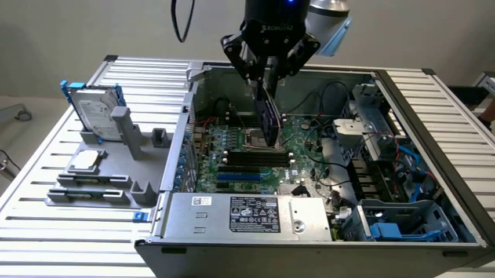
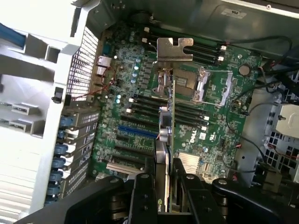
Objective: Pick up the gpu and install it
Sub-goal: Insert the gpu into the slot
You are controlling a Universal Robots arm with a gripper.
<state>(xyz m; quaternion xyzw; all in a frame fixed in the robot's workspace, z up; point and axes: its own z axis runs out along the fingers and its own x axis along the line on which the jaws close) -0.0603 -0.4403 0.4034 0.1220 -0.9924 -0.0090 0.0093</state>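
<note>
We count, per kind:
- one gpu [image 1: 268, 119] and one gripper [image 1: 269, 78];
- one hard drive [image 1: 97, 110] and one grey holder rack [image 1: 135, 147];
- one computer case [image 1: 309, 263], one motherboard [image 1: 302, 139], one power supply [image 1: 247, 217].

"ROBOTIQ" stands upright on the claw [image 1: 268, 75]; "DELL" on the motherboard [image 2: 191, 136].

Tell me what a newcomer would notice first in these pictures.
The pincer grips the gpu upright above the motherboard inside the open case. At the exterior view's left, a hard drive in a blue frame stands on a grey rack.
</note>
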